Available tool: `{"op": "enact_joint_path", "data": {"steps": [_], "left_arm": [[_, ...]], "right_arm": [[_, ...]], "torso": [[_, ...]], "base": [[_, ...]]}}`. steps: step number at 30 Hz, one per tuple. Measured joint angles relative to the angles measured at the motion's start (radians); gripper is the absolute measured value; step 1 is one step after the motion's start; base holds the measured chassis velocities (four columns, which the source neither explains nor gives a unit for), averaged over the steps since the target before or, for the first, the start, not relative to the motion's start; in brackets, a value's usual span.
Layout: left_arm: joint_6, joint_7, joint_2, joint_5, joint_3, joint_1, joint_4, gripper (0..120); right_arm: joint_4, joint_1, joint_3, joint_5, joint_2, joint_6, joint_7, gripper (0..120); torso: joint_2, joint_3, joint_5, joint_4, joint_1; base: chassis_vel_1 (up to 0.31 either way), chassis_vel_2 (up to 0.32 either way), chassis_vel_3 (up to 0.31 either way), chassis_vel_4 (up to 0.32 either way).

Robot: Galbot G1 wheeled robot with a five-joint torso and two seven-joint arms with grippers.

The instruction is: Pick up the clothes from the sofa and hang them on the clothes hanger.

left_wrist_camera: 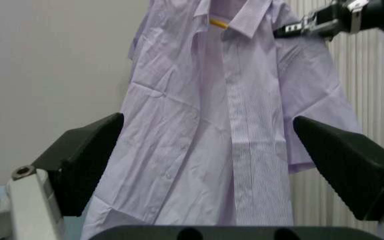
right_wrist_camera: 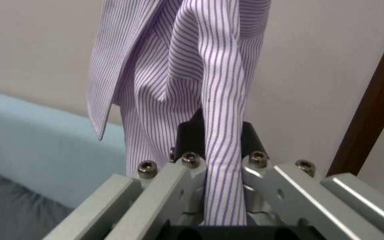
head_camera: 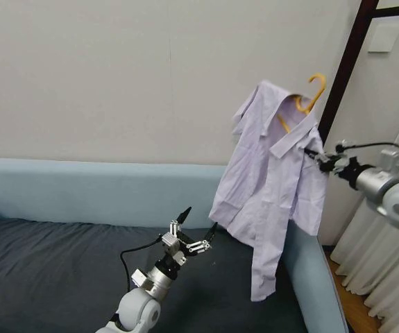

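1. The fingers (right_wrist_camera: 272,182) of the right gripper (head_camera: 313,153) are clamped on a fold of the lilac pin-striped cotton shirt (head_camera: 268,187). They grip at the shirt's 3 o'clock edge, just below the collar.
2. The left gripper (head_camera: 199,220) hovers low over the dark grey sofa seat (head_camera: 53,277), at about 7 o'clock from the shirt. Its black fingers (left_wrist_camera: 88,160) are spread wide and hold nothing.
3. The shirt is off the seat and draped on the orange plastic clothes hanger (head_camera: 315,89). The hanger's hook pokes out at the shirt's 1 o'clock, beside the dark brown wooden post (head_camera: 345,66). The shirt's lower half hangs in front of the pale blue sofa backrest (head_camera: 81,191).
4. By my reading the pick-up is done and the shirt is mostly on the hanger. I cannot tell what the hook hangs from, if anything.
5. What comes next is to carry the shirt, with its hanger, further left while still gripping the cloth.
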Motion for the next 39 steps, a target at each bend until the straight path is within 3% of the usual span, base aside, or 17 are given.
{"op": "enact_joint_path", "data": {"steps": [3, 7, 13, 16, 21, 26, 31, 34, 35, 39], "left_arm": [[0.000, 0.001, -0.007, 0.003, 0.007, -0.005, 0.009, 100], [0.000, 0.001, -0.016, 0.006, 0.009, -0.006, 0.015, 100], [0.000, -0.002, -0.024, 0.009, -0.006, -0.002, 0.035, 100], [0.000, -0.013, -0.034, 0.016, -0.024, 0.016, 0.040, 100], [0.001, -0.029, -0.043, 0.030, -0.036, 0.044, 0.033, 100], [0.009, -0.042, -0.045, 0.037, -0.033, 0.047, 0.027, 100], [0.031, -0.073, -0.042, 0.039, -0.006, 0.012, 0.035, 100], [0.052, -0.090, -0.045, 0.029, 0.036, -0.040, 0.067, 100], [0.052, -0.090, -0.045, 0.029, 0.036, -0.040, 0.067, 100], [0.071, -0.089, -0.062, 0.003, 0.090, -0.109, 0.123, 100]], "right_arm": [[0.011, -0.002, 0.013, 0.011, -0.026, -0.004, -0.064, 1], [-0.025, -0.042, 0.015, -0.060, -0.004, 0.020, -0.119, 1], [-0.146, -0.091, -0.009, -0.193, 0.120, 0.065, -0.141, 1], [-0.247, -0.016, -0.090, -0.247, 0.228, 0.102, -0.138, 1], [-0.381, 0.119, -0.225, -0.296, 0.345, 0.195, -0.066, 1], [-0.426, 0.231, -0.321, -0.295, 0.401, 0.242, 0.075, 1], [-0.328, 0.376, -0.439, -0.223, 0.341, 0.148, 0.124, 1], [-0.186, 0.537, -0.506, -0.097, 0.212, -0.116, 0.013, 1], [-0.186, 0.537, -0.506, -0.097, 0.212, -0.116, 0.013, 1], [-0.109, 0.658, -0.544, -0.028, 0.143, -0.285, -0.127, 1]], "torso": [[0.000, 0.000, -0.0003, -0.0002, 0.000], [0.000, 0.000, 0.0003, 0.0006, 0.000], [0.000, 0.000, 0.0005, 0.0005, 0.000], [0.000, 0.000, 0.0003, 0.0006, 0.000], [0.000, 0.000, 0.0003, 0.0012, 0.000], [0.000, 0.000, 0.0001, 0.0010, 0.000], [0.000, 0.000, 0.0000, 0.0008, 0.000], [0.000, 0.000, 0.0000, -0.0001, 0.000], [0.000, 0.000, 0.0000, -0.0001, 0.000], [0.000, 0.000, 0.0003, -0.0002, 0.000]], "base": [[0.000, 0.000, 0.000, 0.000], [0.000, 0.000, 0.000, 0.000], [0.000, 0.000, 0.000, 0.000], [0.000, 0.000, 0.000, 0.000], [0.000, 0.000, 0.000, 0.000], [0.000, 0.000, 0.000, 0.000], [0.000, 0.000, 0.000, 0.000], [0.000, 0.000, 0.000, 0.000], [0.000, 0.000, 0.000, 0.000], [0.000, 0.000, 0.000, 0.000]]}}
